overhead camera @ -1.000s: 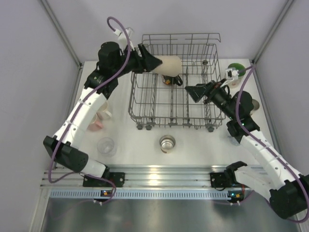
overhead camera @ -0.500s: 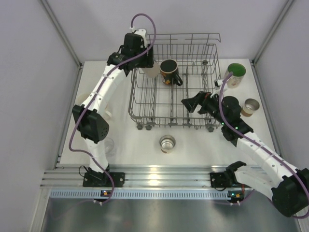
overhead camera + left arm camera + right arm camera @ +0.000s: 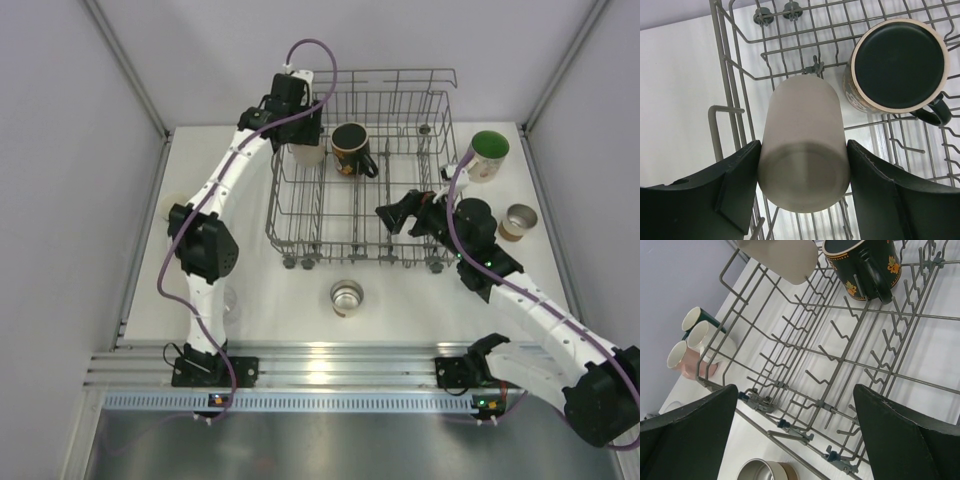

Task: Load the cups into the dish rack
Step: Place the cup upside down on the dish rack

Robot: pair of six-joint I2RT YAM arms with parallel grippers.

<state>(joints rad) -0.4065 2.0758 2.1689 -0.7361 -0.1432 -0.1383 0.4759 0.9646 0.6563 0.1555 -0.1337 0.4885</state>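
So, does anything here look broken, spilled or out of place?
Nothing stands out. The rack sits square, the black mug rests inside it, and the left gripper holds a cream cup at its corner. No spills show.

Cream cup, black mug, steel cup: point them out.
cream cup (image 3: pixel 802 120), left wrist view, on its side wall.
black mug (image 3: pixel 840 265), right wrist view, on its black side wall.
steel cup (image 3: pixel 346 297), top external view, inside its open mouth.
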